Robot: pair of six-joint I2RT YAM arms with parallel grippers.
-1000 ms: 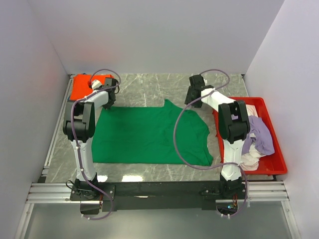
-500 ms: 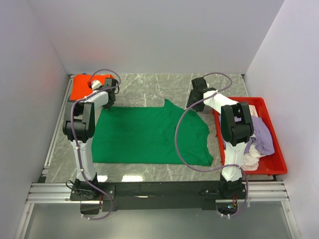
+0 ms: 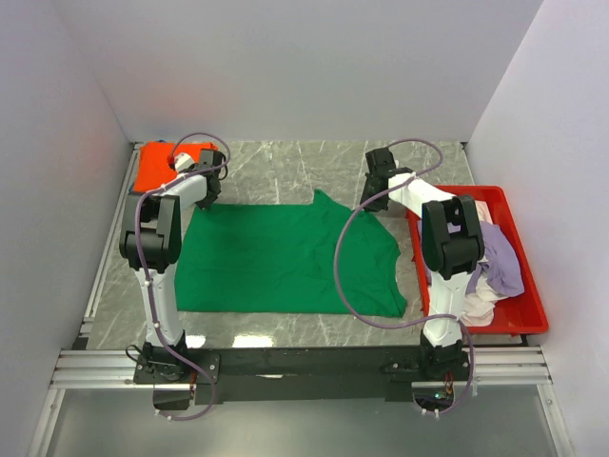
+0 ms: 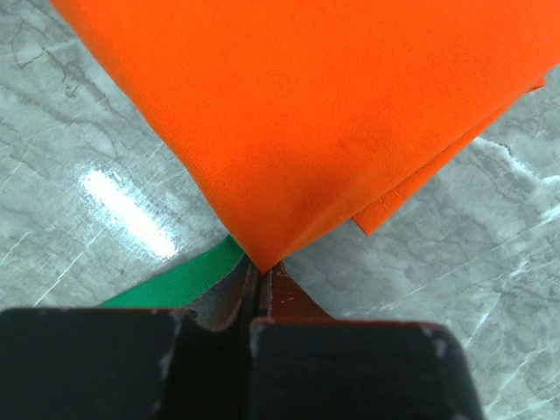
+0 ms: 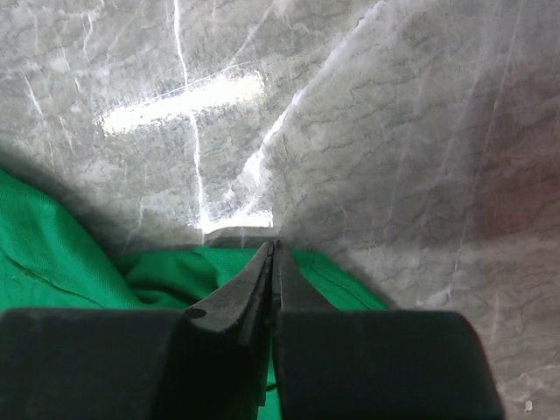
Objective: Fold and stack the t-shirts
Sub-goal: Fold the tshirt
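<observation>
A bright green t-shirt (image 3: pixel 285 257) lies spread flat on the marble table. My left gripper (image 3: pixel 206 202) is at its far left corner, shut on a strip of the green cloth (image 4: pixel 175 284) that runs under the fingers. Its tips (image 4: pixel 260 276) touch the corner of a folded orange t-shirt (image 4: pixel 332 105) lying at the back left (image 3: pixel 157 167). My right gripper (image 3: pixel 374 202) is at the shirt's far right corner. Its jaws (image 5: pixel 273 254) are pressed together on the hem, with green cloth (image 5: pixel 52 254) on both sides of them.
A red tray (image 3: pixel 533 305) stands along the right edge and holds a crumpled lilac shirt (image 3: pixel 500 257) and a white one (image 3: pixel 476 300). White walls close the table in at the back and both sides. Bare marble lies beyond the green shirt.
My right gripper has shifted slightly toward me over the shirt's far right corner and has shut on it. The left arm has not moved.
</observation>
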